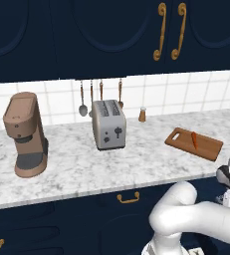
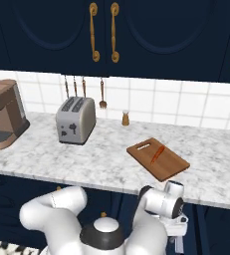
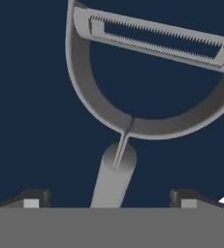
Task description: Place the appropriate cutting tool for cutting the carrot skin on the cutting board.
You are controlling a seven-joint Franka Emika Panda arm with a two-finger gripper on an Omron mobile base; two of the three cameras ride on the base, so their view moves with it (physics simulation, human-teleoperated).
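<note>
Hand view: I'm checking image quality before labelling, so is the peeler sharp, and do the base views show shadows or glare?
Hand view: peeler looms large, blade teeth crisp, handle foreshortened between the open claw. Left base view: soft shadows beside toaster, no glare. Right base view: carrot small but distinct on cutting board.

You see a glossy white arm (image 2: 54,211) built of rounded, tube-like segments, with a dark grey band and a white domed cap (image 2: 106,225) at 1 joint. Your wrist link (image 2: 162,201) is a white cylinder with a dark ring, and the 2 fingers (image 3: 32,199) are dark with pale grey pads.
</note>
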